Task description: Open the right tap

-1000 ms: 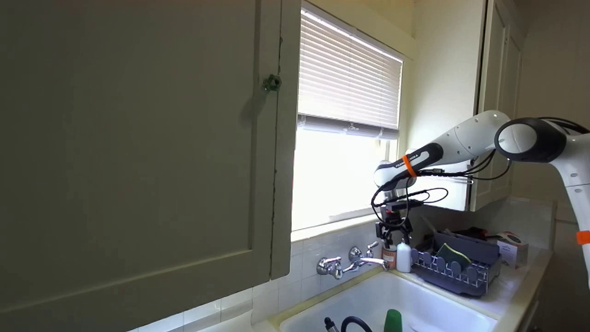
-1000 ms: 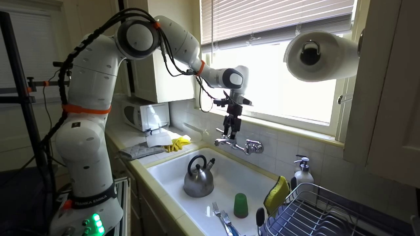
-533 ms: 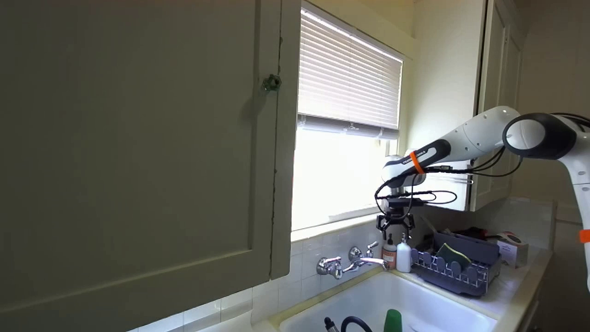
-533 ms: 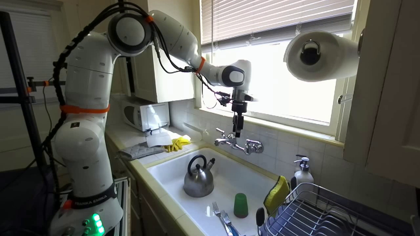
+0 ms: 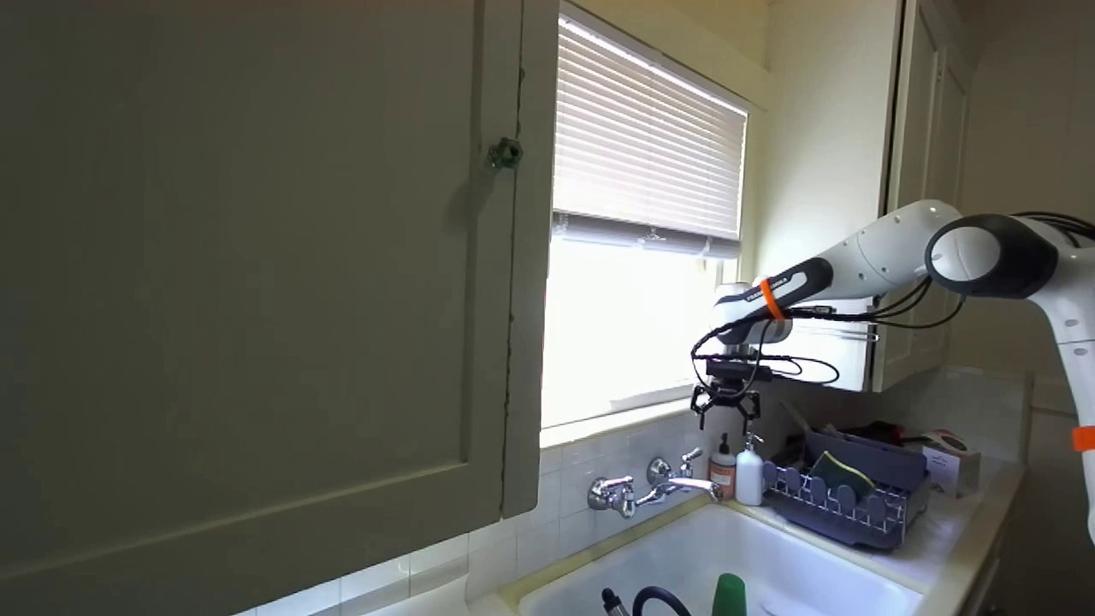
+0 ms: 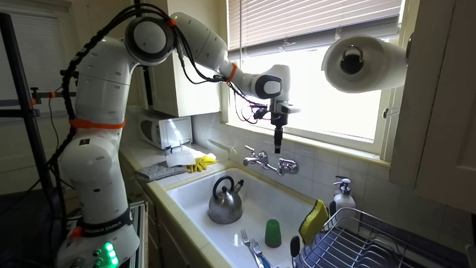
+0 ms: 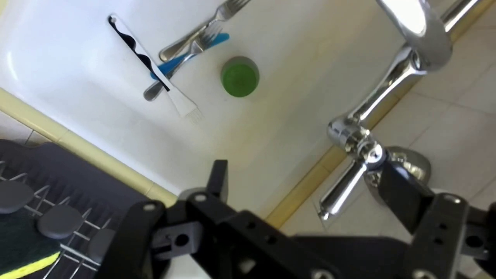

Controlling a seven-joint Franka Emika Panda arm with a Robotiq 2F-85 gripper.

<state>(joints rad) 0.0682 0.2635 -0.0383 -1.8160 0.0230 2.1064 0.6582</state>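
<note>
The right tap, a chrome lever handle, shows in the wrist view [image 7: 343,188], pointing toward the dish rack. It also shows in both exterior views [image 6: 288,166] [image 5: 689,459]. The left tap [image 6: 250,148] and the central spout [image 6: 252,160] belong to the same wall faucet. My gripper [image 7: 306,182] is open and empty, pointing down. In the wrist view the handle lies between its fingers, and one finger [image 7: 401,193] overlaps the tap's base in the picture. In an exterior view the gripper [image 6: 277,150] is a little above the faucet, apart from it, seen edge-on.
The white sink below holds a kettle [image 6: 225,208], a green cup [image 6: 273,232] and forks [image 6: 250,243]. Soap bottles [image 5: 749,479] stand near the right tap beside the dish rack [image 7: 77,166]. The tiled wall and window sill [image 6: 323,144] are close behind the gripper.
My gripper has risen from in front of the faucet and moved along the wall toward the right tap. It has turned, now edge-on in an exterior view. The taps look unchanged.
</note>
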